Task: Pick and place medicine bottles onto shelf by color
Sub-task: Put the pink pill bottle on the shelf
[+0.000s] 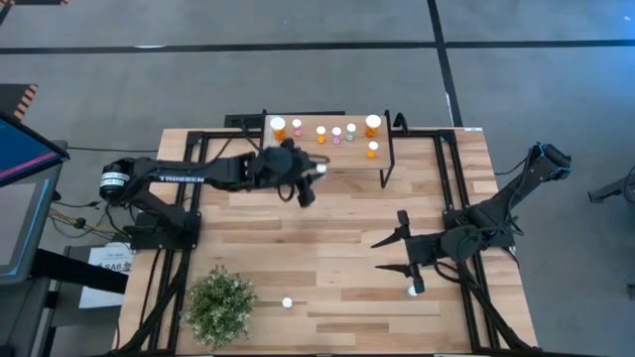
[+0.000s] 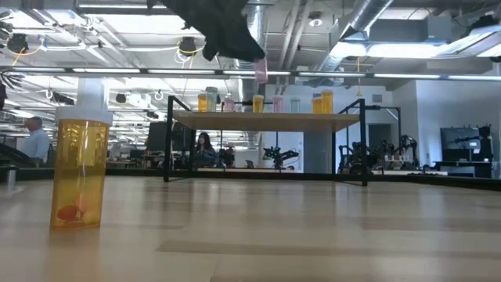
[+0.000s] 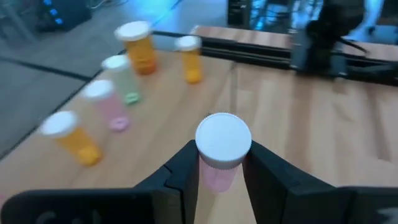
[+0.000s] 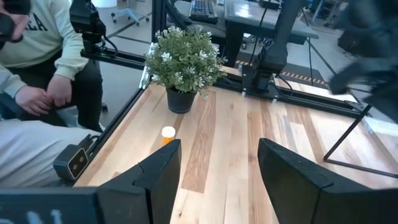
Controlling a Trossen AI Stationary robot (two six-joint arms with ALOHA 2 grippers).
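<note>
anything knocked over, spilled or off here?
Nothing tipped or spilled. The bottles on the shelf stand upright. Two orange bottles are off the shelf: one by the potted plant, one near the open right tool. The left tool holds a pink bottle above the shelf.

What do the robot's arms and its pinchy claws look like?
Both arms are dark, almost black, built from jointed tube-like sections. The left arm carries white lettering along its side and a pale label band near its base. The right arm looks plain black. The left gripper and right gripper each end in two flat, wedge-shaped black fingers. Thin cables trail off beside the left arm's base.
</note>
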